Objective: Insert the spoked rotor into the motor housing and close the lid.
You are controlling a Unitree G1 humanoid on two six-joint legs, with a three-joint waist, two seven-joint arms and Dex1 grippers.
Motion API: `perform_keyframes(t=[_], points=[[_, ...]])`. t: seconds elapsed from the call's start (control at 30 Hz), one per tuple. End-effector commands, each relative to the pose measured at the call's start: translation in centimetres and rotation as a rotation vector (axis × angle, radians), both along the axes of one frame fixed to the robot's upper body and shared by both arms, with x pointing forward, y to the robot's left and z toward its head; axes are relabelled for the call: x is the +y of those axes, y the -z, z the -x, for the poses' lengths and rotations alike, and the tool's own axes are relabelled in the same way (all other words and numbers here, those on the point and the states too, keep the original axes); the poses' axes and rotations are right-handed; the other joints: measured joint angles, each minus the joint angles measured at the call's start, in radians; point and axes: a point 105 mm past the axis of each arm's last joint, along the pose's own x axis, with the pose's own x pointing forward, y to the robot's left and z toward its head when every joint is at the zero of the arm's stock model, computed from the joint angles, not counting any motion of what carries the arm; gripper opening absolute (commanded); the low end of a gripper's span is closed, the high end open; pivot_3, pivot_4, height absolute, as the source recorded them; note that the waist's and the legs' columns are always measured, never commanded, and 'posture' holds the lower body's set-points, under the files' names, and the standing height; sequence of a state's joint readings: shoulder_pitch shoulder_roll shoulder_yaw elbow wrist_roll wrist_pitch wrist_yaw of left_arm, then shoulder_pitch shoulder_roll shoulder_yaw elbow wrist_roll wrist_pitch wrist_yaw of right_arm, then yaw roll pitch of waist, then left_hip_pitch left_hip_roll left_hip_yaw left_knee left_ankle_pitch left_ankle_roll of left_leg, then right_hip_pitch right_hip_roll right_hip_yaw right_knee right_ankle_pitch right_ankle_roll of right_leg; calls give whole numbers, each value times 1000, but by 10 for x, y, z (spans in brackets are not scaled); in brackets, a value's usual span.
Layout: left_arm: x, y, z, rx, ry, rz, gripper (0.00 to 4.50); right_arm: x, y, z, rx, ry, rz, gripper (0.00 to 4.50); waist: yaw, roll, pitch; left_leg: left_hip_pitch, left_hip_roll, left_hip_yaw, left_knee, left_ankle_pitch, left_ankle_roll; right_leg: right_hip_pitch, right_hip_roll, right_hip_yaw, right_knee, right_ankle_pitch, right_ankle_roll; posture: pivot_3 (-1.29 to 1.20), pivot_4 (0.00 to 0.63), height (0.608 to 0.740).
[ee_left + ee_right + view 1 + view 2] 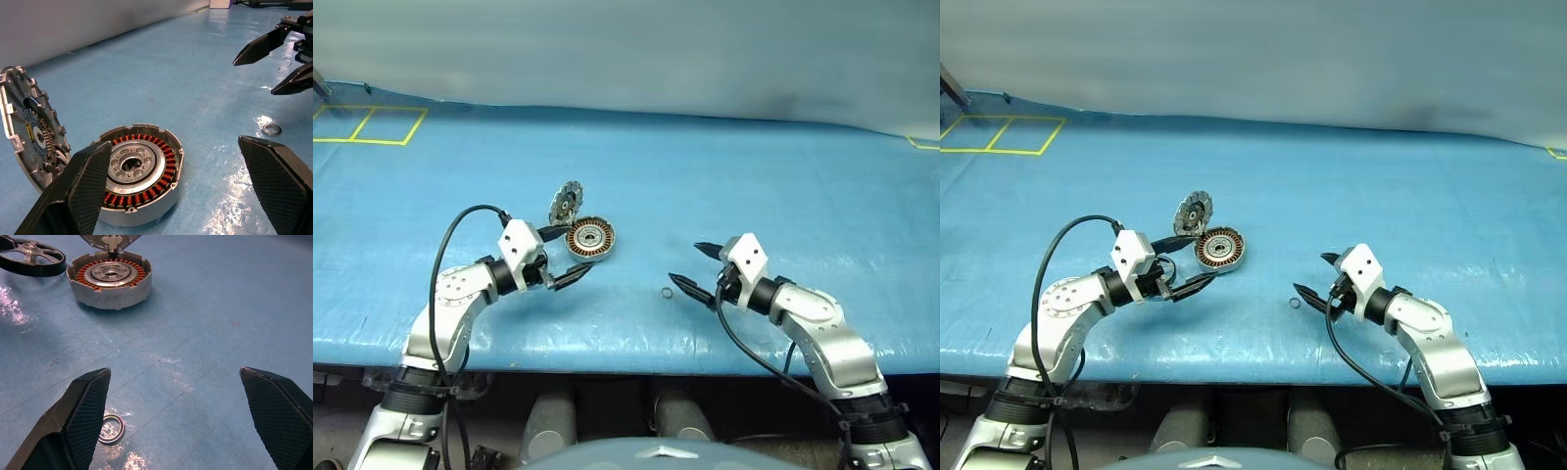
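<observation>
Right, my left claw (pixel 566 257) is spread wide and holding nothing, one finger on either side of the round silver-grey metal motor housing (pixel 140 174), just short of it. Its ring of copper-brown windings lies bare around an empty silver hub, so nothing is seated yet. Hinged at the housing's far rim, the ribbed silver-grey lid (pixel 32 133) stands up on edge, dark-segmented face showing. Beside the housing, on the side away from my right claw, lies the black spoked rotor (pixel 31 257), flat on the blue table cover (pixel 724 176). My right claw (pixel 695 266) is spread wide too, empty, well apart from the housing, with a tiny metal ring (pixel 111 428) just beside one fingertip. I'd say everything remains: fetch rotor, seat it, fold lid down.
</observation>
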State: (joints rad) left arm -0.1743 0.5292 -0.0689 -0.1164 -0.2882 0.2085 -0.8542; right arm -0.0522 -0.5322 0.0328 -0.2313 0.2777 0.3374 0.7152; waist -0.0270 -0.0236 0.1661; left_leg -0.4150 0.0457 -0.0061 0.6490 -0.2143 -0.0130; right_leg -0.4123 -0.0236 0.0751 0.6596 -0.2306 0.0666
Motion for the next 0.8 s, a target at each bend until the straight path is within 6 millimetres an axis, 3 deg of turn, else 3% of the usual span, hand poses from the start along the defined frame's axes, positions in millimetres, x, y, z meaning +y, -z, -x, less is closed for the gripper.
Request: perform_keyframes(t=[0.03, 0.13, 0.33, 0.47, 0.57, 0.67, 0.8], points=[[-13, -16, -2, -59, 66, -92, 4500, 3, -9, -4, -40, -17, 0, 4450, 1, 0, 0, 0, 0, 0, 0, 0, 0, 0, 0, 0, 0, 0, 0, 0, 150, 740], [-29, -32, -1, -122, 162, -155, 4500, 5, -9, -6, -38, -28, 0, 4450, 2, 0, 0, 0, 0, 0, 1, 0, 0, 1, 0, 0, 0, 0, 0, 0, 150, 740], [-54, -53, -6, -257, 379, -489, 4500, 9, -9, -11, -30, -62, 10, 4450, 3, -1, 0, -1, 0, -1, 0, 0, 0, 1, 1, 0, 0, 0, 0, 0, 150, 740], [-75, -67, -18, -409, 524, -829, 4500, 13, -10, -13, -22, -103, 33, 4450, 3, -1, 1, -1, -1, -1, 1, 0, 0, 0, 2, 1, -1, 0, 1, 0, 150, 740], [-85, -78, -26, -494, 596, -988, 4500, 10, -11, -13, -17, -114, 58, 4450, 2, -1, 1, -2, -1, -1, 1, 0, 0, 0, 2, 1, -1, 0, 1, 0, 150, 740], [-89, -85, -36, -570, 638, -1137, 4500, 6, -13, -12, -12, -121, 86, 4450, 1, -1, 1, -2, -1, -1, 0, 0, 1, -1, 2, 1, -1, 0, 1, 0, 150, 740], [-81, -78, -43, -560, 704, -1300, 4500, -5, -16, -7, 5, -117, 130, 4450, -2, 0, 2, -2, -1, -1, 0, -1, 1, -1, 2, 1, -1, 0, 1, 0, 150, 740]])
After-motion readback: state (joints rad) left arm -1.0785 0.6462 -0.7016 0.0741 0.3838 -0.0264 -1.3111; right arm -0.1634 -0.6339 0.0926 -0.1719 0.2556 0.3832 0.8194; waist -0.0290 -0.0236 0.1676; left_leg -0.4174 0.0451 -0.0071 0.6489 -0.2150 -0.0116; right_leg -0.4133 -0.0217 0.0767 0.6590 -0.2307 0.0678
